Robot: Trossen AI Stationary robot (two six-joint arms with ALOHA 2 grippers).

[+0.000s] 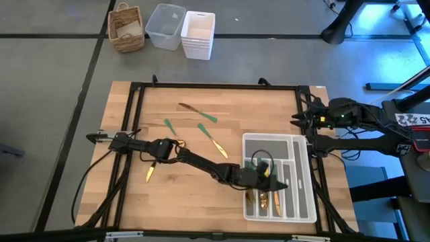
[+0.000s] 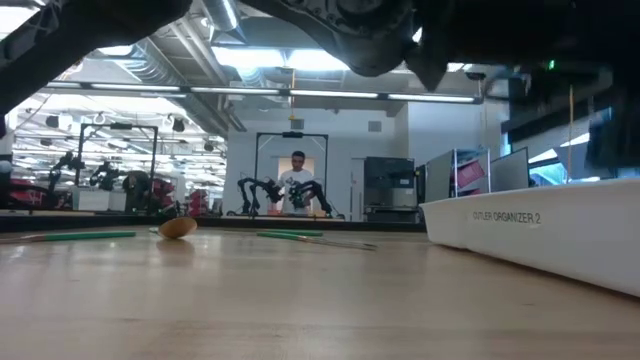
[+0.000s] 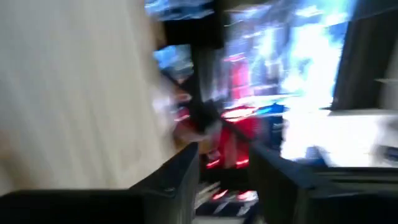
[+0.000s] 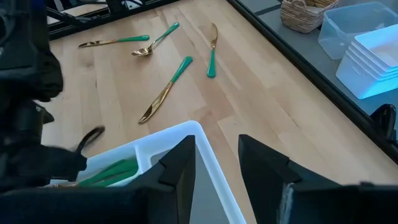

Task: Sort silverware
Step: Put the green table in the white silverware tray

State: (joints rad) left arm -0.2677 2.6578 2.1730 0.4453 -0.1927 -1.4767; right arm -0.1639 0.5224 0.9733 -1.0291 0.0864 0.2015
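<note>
Several gold-headed, green-handled pieces of silverware lie flat on the wooden table: a knife (image 4: 165, 93), a spoon (image 4: 155, 40) and others (image 1: 198, 112), (image 1: 151, 169). More lie in the white cutlery tray (image 1: 302, 202), their green handles (image 4: 112, 171) in several compartments and gold heads (image 1: 262, 198) toward the near end. My left gripper (image 1: 277, 181) hovers over the tray's left compartments, open with nothing between its fingers (image 3: 168, 183). My right gripper (image 4: 217, 162) waits at the table's right edge (image 1: 299, 121), open and empty.
Beyond the far edge, off the table, stand a wicker basket (image 1: 126, 28), a clear tub (image 1: 165, 25) and a stack of white bins (image 1: 198, 35). A black frame (image 1: 215, 86) borders the table. Bare wood lies near the front left.
</note>
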